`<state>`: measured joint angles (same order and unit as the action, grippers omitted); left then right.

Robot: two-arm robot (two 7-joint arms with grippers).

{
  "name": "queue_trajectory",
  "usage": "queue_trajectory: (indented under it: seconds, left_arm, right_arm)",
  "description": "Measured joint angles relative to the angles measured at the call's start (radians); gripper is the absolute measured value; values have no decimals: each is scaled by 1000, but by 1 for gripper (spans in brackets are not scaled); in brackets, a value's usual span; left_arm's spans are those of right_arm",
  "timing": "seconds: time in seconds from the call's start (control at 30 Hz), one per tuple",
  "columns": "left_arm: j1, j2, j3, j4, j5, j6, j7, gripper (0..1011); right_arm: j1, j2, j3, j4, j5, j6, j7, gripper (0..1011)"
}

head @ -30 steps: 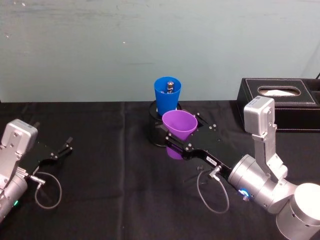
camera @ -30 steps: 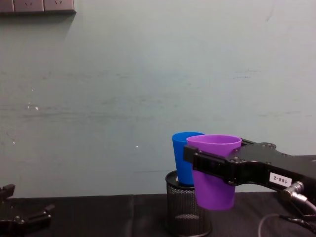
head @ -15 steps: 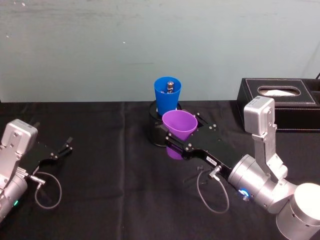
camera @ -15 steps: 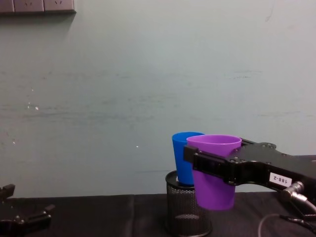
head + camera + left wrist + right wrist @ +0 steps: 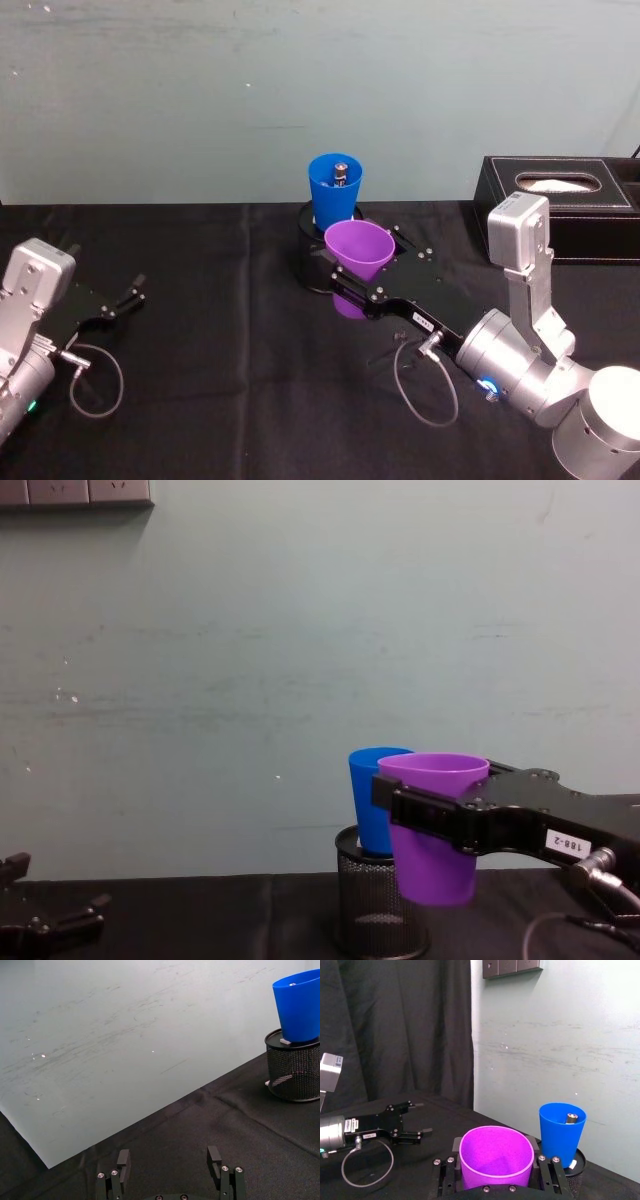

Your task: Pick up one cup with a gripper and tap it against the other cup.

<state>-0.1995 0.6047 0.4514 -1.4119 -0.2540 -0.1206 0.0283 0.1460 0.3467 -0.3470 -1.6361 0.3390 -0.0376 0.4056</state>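
Gripping the smooth, tapered purple cup (image 5: 358, 250), our right gripper (image 5: 496, 1157) holds it aloft just beside the blue cup (image 5: 335, 190) on the upturned mesh holder (image 5: 375, 910). From above we see a metal piece (image 5: 340, 172) inside the blue cup; side-on, the gripper's white label (image 5: 563, 842). Our left gripper (image 5: 170, 1160) sits spread, well apart.

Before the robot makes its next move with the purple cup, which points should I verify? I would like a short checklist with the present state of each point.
1. Grip: right gripper is shut on the purple cup, which is upright and lifted off the table: ok.
2. Target: blue cup stands upright on the upturned mesh pen holder: ok.
3. Blue cup seated firmly enough for a tap: cannot tell.
4. Cups apart in the right wrist view, so there is room to approach: ok.
5. Left gripper is open, far to the left, out of the path: ok.
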Motion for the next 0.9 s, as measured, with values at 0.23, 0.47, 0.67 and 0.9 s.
queue_trajectory:
  seconds: [0.23, 0.47, 0.67, 0.9]
  left_arm:
    - [0, 0, 0, 0, 0, 0, 0, 1000]
    - [0, 0, 0, 0, 0, 0, 0, 1000]
    - [0, 0, 0, 0, 0, 0, 0, 1000]
    - [0, 0, 0, 0, 0, 0, 0, 1000]
  right_arm:
    - [0, 0, 0, 0, 0, 0, 0, 743]
    - [0, 0, 0, 0, 0, 0, 0, 743]
    - [0, 0, 0, 0, 0, 0, 0, 743]
    - [0, 0, 0, 0, 0, 0, 0, 743]
